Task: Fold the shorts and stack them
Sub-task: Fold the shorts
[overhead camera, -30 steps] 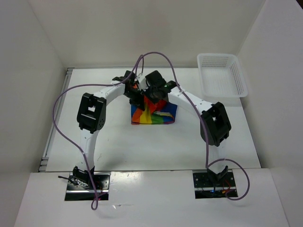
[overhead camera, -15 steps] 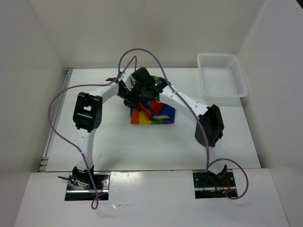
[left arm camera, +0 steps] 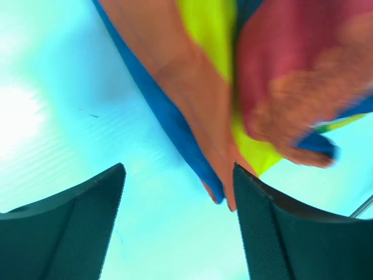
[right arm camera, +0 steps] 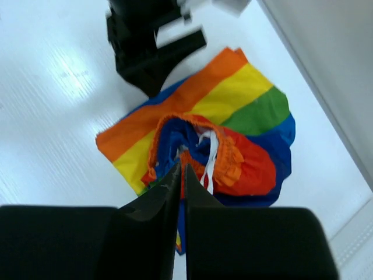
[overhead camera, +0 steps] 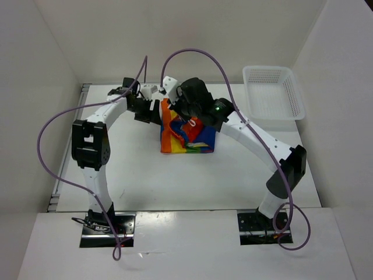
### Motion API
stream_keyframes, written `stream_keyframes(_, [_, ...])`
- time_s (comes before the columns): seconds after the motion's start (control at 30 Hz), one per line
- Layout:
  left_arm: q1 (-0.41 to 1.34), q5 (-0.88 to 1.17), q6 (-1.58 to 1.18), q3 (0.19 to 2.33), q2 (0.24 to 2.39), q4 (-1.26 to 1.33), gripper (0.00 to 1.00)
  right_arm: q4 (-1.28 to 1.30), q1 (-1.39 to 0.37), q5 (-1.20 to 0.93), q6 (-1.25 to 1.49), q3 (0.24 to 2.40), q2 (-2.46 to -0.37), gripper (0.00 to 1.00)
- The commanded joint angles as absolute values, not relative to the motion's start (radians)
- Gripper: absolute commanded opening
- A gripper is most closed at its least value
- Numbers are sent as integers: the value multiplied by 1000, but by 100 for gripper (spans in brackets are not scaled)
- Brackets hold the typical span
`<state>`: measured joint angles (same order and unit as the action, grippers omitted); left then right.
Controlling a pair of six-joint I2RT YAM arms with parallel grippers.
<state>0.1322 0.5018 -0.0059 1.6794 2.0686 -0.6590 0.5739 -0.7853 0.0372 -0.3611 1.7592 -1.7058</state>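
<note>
The rainbow-striped shorts lie bunched at the middle back of the table. My right gripper is above them, pointing down. In the right wrist view its jaws are shut on nothing, high above the shorts, and the cloth lies on the table, well below the tips. My left gripper is just left of the shorts, open. In the left wrist view its fingers stand wide apart at the edge of the shorts. A corner of the shorts ends beside the right finger, not gripped.
A white mesh basket stands at the back right corner. White walls close in the table on the left, back and right. Purple cables arch over both arms above the shorts.
My left gripper let go of the shorts, opened wide and drew back to the left. My right gripper opened, then shut empty, and its arm stretched further over the table.
</note>
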Motion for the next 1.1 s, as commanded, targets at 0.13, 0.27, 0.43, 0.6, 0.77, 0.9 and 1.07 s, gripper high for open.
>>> stream_keyframes(0.13, [230, 466, 0, 1814, 1898, -732, 94, 511, -652, 60, -292, 1566, -1640, 0])
stream_keyframes(0.27, [325, 463, 0, 1864, 1923, -744, 99, 477, -551, -1, -256, 1499, -1621, 0])
stream_keyframes(0.43, [416, 422, 0, 1949, 2017, -744, 99, 477, -473, -92, -224, 1427, -1612, 0])
stream_keyframes(0.6, [471, 332, 0, 2022, 2118, -727, 99, 453, -454, -184, -201, 1312, -1594, 0])
stream_keyframes(0.77, [460, 173, 0, 2068, 2212, -703, 99, 394, -454, -267, -156, 1238, -1595, 0])
stream_keyframes(0.9, [414, 189, 0, 2086, 2212, -667, 99, 356, -454, -291, -141, 1229, -1620, 0])
stream_keyframes(1.07, [414, 173, 0, 2086, 2232, -667, 99, 295, -454, -301, -118, 1209, -1692, 0])
